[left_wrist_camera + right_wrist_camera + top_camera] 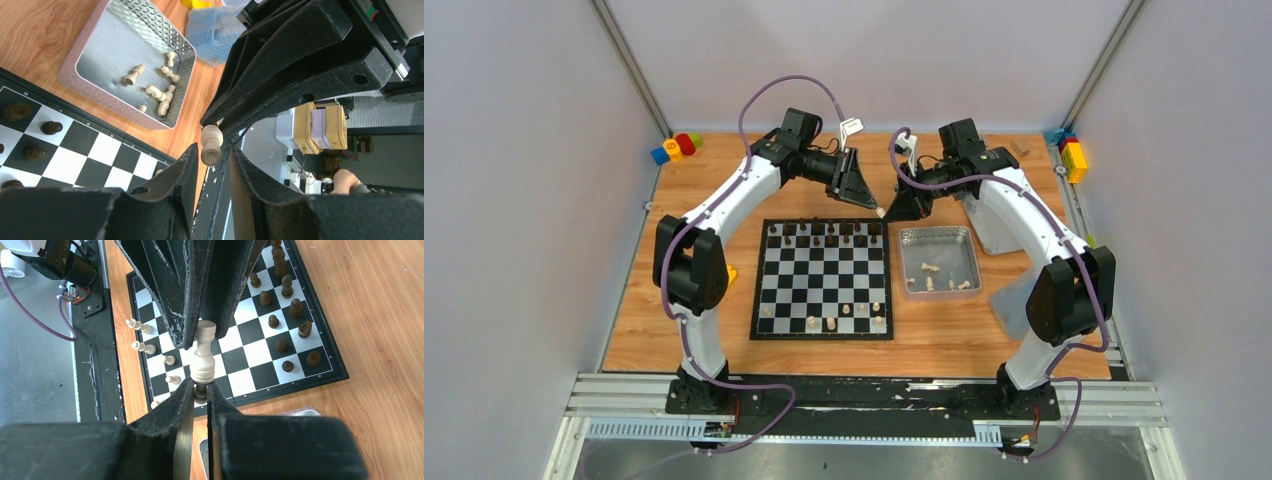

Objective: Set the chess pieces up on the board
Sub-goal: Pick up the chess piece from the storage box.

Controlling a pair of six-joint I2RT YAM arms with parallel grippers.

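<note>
The board [824,285] lay on the table [726,321] in front of the left arm. Dark pieces [824,235] stood along its two far rows, and a few pale pieces [829,322] stood on its near rows, so the pale side was judged far from complete.

Above the far right corner of the board, the left gripper [214,150] pointed toward the right arm. Its jaws were partly open and stood on either side of the head of one pale piece [204,357]. The pictures did not show whether its pads actually pressed on the head. This pose suited a mid-air transfer: the piece was presented head first, so the left arm, which stands in front of the board, could take it.

The right gripper [200,387] met the left gripper nose to nose. Its jaws were fully clamped on the base of the same pale piece, which carried the weight and kept the piece lined up between the two grippers. The piece hung clear of the board, touching no square.

To the right, beside the board, sat the tin [110,55]. Several loose pieces [160,92] lay on their sides in it, apart from both grippers. The tin served as the supply within the right arm's reach, which explained the transfer.
</note>
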